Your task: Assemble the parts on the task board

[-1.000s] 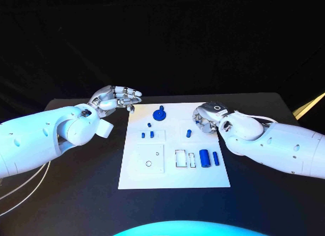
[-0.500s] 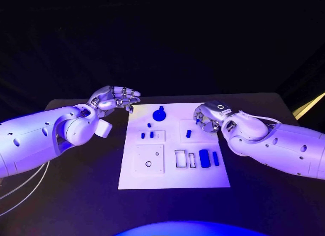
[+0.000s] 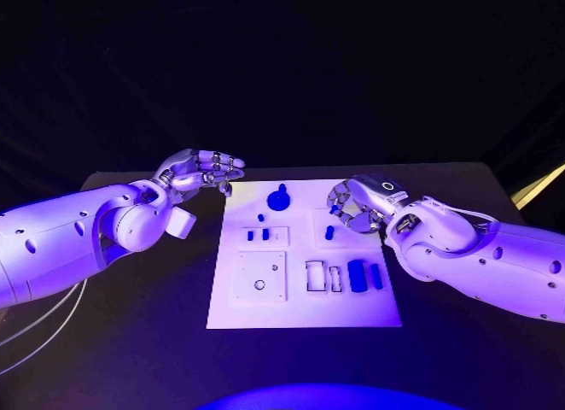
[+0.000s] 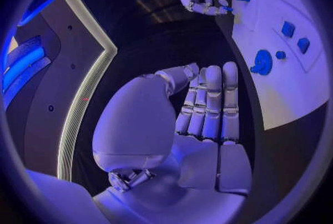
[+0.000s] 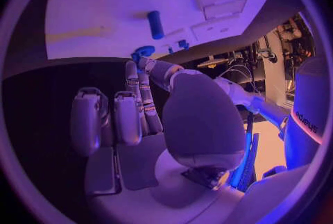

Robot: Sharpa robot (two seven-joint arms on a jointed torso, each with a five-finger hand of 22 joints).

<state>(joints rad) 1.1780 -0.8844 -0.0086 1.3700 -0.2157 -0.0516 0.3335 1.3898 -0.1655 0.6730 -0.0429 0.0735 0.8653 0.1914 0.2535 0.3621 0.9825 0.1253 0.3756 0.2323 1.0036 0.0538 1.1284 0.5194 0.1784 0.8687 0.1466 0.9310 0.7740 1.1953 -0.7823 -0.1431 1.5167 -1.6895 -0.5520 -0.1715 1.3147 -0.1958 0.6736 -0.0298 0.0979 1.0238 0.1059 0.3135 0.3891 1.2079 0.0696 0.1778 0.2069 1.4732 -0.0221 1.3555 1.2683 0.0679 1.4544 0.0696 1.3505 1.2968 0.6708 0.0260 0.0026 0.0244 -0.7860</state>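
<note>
Right hand (image 3: 359, 207) over task board (image 3: 304, 309) right edge, pinching small blue peg (image 3: 337, 206): light pinch, you risk drop. Left hand (image 3: 199, 173) curled, empty, off left edge.

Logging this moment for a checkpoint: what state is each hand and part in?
Left hand: fingers curled in, holding nothing, off the task board's left edge.
Right hand: over the board's right side, pinching the small blue peg.
Round blue part: resting on the board.
Large blue cylinder: lying flat.
Small blue peg: held in the right hand's fingertips.
</note>
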